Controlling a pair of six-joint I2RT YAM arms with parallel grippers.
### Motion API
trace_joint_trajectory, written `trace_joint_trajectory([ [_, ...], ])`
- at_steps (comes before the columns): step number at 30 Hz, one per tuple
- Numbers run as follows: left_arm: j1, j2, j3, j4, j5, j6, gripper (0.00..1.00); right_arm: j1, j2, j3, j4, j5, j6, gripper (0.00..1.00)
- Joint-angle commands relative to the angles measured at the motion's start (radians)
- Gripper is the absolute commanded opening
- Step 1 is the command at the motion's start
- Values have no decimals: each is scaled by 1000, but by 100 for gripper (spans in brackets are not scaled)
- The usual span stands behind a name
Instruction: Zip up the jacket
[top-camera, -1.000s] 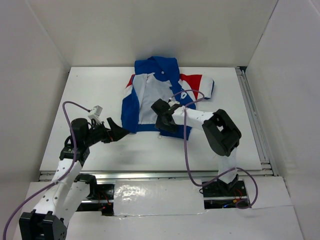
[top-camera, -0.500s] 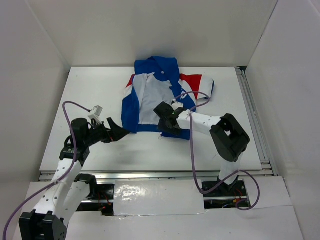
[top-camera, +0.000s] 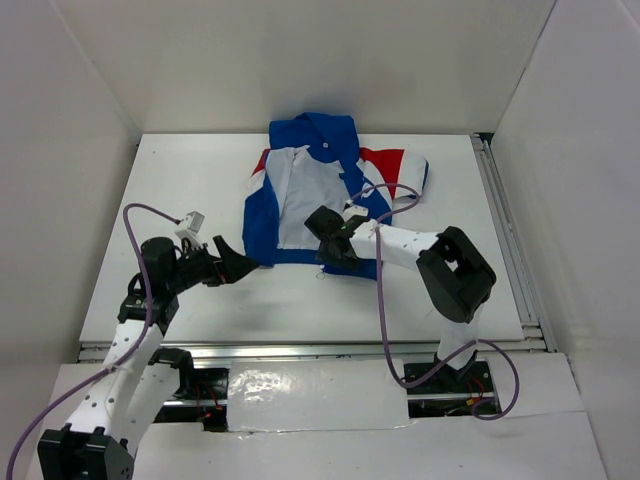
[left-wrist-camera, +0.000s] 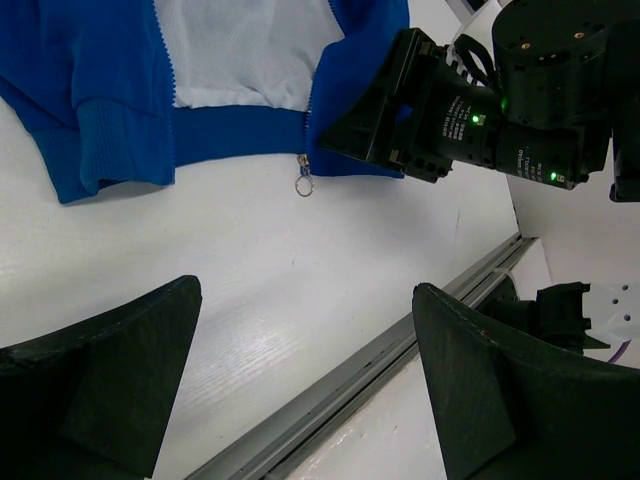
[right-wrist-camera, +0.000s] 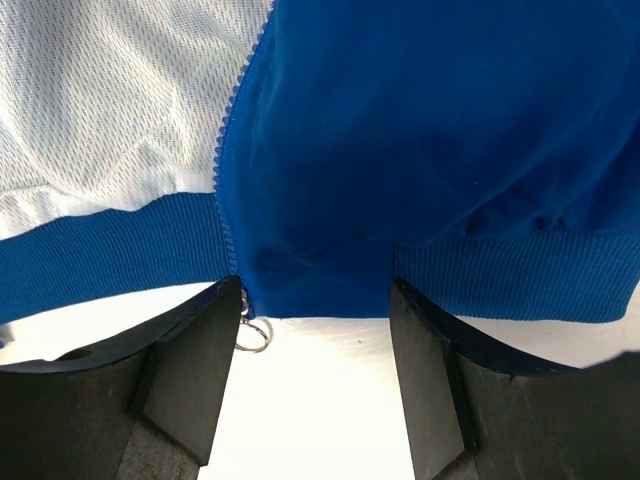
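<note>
The blue jacket (top-camera: 300, 190) lies spread open at the back middle of the table, with its pale lining (right-wrist-camera: 120, 110) facing up. My right gripper (top-camera: 328, 240) is at the bottom hem of the jacket's right front panel (right-wrist-camera: 420, 130). It (right-wrist-camera: 315, 290) is open, with its jaws either side of the hem corner beside the zipper teeth. The zipper's small metal pull ring (right-wrist-camera: 254, 335) lies on the table by the left finger, and it (left-wrist-camera: 303, 185) also shows in the left wrist view. My left gripper (top-camera: 240, 265) is wide open and empty near the jacket's lower left corner (left-wrist-camera: 100, 150).
A grey metal rail (left-wrist-camera: 350, 390) runs along the table's near edge, and another rail (top-camera: 505, 230) lines the right side. White walls close in the table on three sides. Purple cables (top-camera: 380, 300) loop off both arms.
The right arm's elbow has swung a little to the right, while its gripper stays at the hem. The left arm has not moved.
</note>
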Motion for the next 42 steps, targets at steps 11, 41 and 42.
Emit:
trace_joint_trajectory([
  [11, -4, -12, 27, 4, 14, 2, 99, 0, 67, 52, 3, 13, -4, 67],
  [41, -14, 74, 30, 50, 60, 32, 99, 19, -374, -398, 585, -91, -447, 0],
  [42, -20, 89, 38, 44, 52, 43, 99, 18, -434, -440, 639, -127, -508, 0],
])
